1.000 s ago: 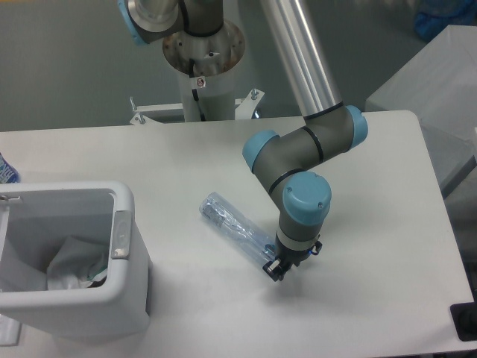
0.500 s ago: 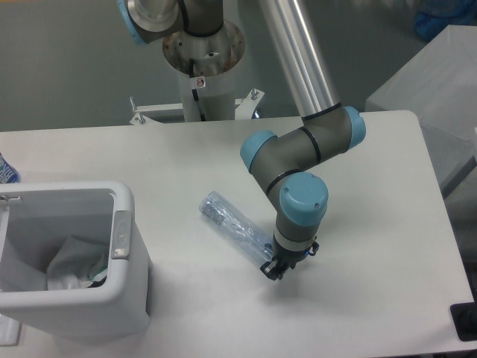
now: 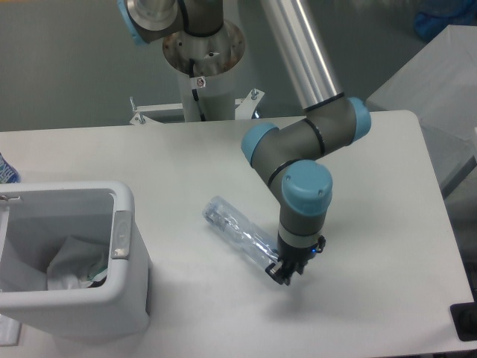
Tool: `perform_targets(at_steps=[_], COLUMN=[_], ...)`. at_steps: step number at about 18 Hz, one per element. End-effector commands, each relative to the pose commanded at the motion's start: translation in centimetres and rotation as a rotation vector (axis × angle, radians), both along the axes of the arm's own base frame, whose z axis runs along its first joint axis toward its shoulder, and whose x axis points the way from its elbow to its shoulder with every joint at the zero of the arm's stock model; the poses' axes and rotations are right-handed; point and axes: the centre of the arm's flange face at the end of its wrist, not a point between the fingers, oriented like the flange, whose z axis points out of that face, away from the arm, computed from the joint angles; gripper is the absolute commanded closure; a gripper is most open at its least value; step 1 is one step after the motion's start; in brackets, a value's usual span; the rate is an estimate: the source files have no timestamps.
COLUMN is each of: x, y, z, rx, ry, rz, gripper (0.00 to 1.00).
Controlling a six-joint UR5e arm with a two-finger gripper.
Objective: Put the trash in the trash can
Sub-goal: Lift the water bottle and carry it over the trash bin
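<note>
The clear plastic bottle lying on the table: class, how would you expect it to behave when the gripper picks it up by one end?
The bottle looks clear and empty, so probably light. Its crushed, crinkled walls suggest it may flex or buckle under the gripper. Held near one end, its long body would likely droop or swing.
</note>
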Motion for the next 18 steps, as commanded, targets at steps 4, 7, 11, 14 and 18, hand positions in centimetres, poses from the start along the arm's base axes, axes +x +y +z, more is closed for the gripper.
perform_targets(at_steps=[4, 7, 11, 14, 18], x=[-0.6, 0.9, 4.4, 7.9, 11.8], y=[1.4, 0.6, -0.1, -0.3, 0.4], z=[7.9, 13.7, 21.1, 25.9, 28.8], rx=[0.143, 0.237, 0.337, 0.398, 0.437], ry=[0.117, 0.227, 0.342, 0.390, 0.414], rz=[-0.025, -0.046, -0.078, -0.112, -0.160], gripper=[0.78, 0.78, 0.78, 0.78, 0.78])
